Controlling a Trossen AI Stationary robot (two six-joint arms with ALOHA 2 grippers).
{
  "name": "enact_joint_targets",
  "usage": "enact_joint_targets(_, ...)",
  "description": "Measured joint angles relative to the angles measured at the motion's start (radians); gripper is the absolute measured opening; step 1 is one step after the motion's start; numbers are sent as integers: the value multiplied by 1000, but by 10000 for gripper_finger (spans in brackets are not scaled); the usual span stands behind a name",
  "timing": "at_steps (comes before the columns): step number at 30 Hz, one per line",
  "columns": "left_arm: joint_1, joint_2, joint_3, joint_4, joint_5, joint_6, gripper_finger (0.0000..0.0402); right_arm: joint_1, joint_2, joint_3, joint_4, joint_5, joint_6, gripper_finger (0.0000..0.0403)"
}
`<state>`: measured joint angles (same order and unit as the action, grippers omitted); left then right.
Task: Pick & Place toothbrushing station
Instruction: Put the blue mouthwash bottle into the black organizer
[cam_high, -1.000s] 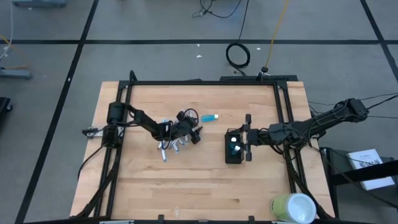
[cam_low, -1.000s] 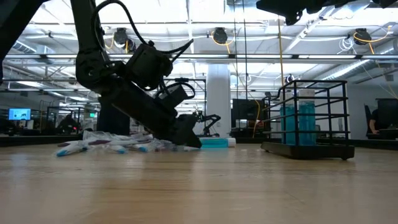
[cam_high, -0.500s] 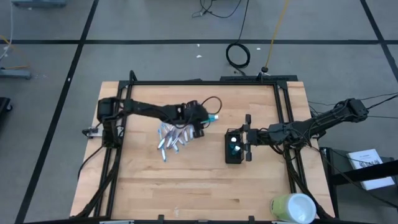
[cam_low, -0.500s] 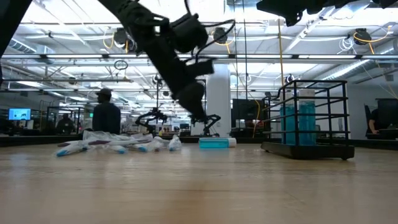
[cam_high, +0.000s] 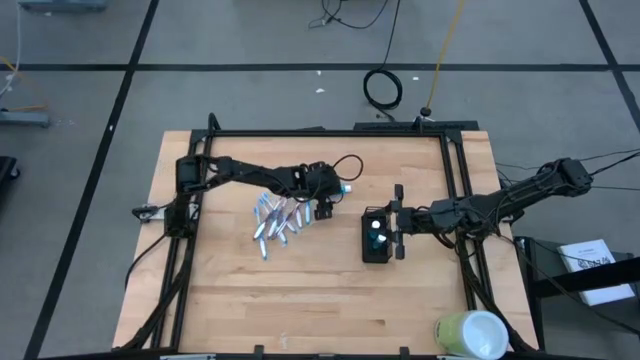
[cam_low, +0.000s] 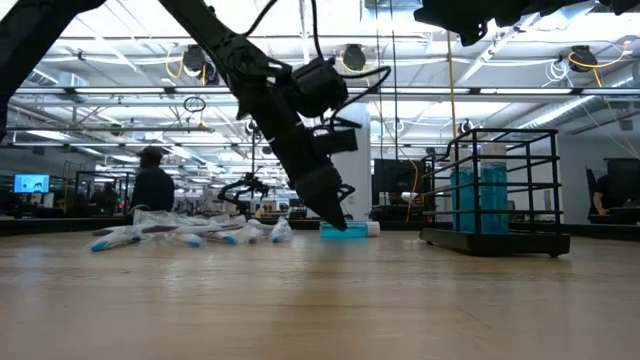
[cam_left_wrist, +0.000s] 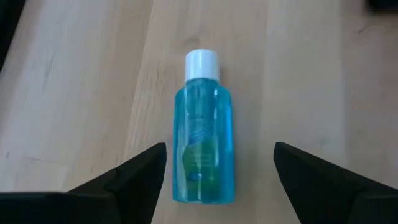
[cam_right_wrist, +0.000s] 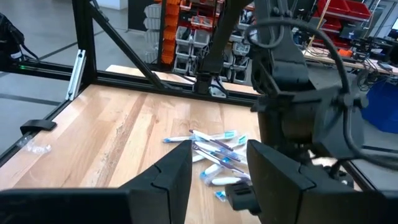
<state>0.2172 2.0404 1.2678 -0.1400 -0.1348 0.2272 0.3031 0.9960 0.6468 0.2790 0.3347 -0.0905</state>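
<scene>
Left pincer poised over the lying blue bottle, wire holder waiting to the right

The left pincer (cam_left_wrist: 214, 186), spread wide with nothing in it, straddles the small blue bottle (cam_left_wrist: 203, 134) lying flat on the tabletop (cam_high: 300, 290), white cap pointing away. The bottle looks light, rigid and smooth, likely to roll or slip; its flat mid-body seems the safest grip. The toothbrushes (cam_high: 275, 220), slim and light, lie in a loose heap to its left. The black wire holder (cam_high: 376, 238), right of centre, already holds blue bottles upright. The right pincer (cam_high: 399, 234) is high above it, fingers apart in its wrist view and empty.
</scene>
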Motion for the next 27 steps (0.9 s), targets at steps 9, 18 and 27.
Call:
enact_joint_targets(9,54,42,3,24,108,-8,275,0,0,0,4,0,0,144)
enact_joint_targets(18,66,45,3,8,166,-31,164,0,0,0,4,0,4,144)
enact_joint_targets(27,59,19,-2,-8,151,-82,147,0,0,0,3,1,4,144)
